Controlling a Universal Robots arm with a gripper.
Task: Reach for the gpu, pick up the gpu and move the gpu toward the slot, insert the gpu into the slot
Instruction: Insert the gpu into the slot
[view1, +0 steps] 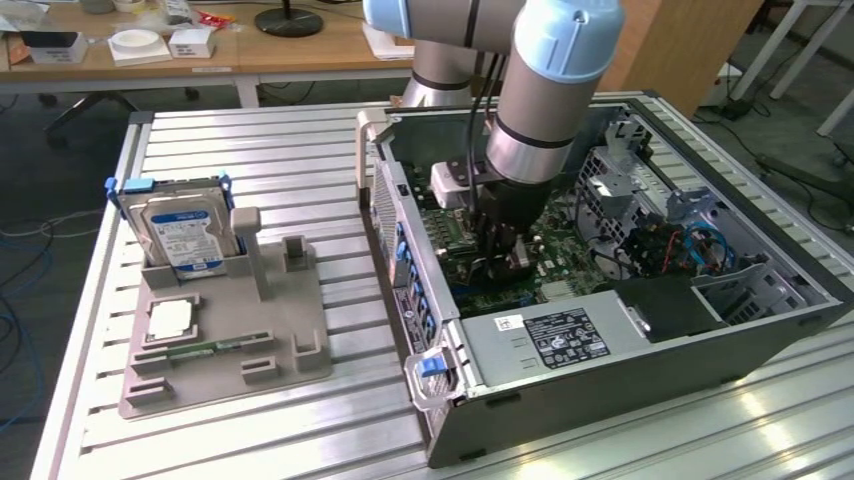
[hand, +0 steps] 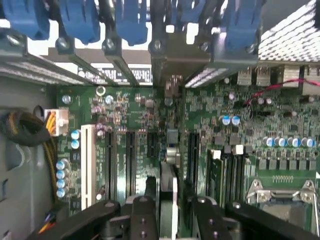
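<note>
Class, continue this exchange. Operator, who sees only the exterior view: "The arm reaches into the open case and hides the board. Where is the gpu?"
Observer: In the wrist view the gpu stands edge-on on the motherboard, right at the gripper.
Operator: Which way does it run?
Observer: Toward the case's rear wall, in line with a grey bracket there, with long dark slots alongside it.

Hanging deep inside the open grey metal computer case (view1: 747, 330), black gripper (view1: 505, 262) boxed in tight: grey power supply box (view1: 554, 338) just beside, silver drive cage (view1: 627, 190) crowding behind, green motherboard (hand: 125, 130) lying right underneath.
</note>
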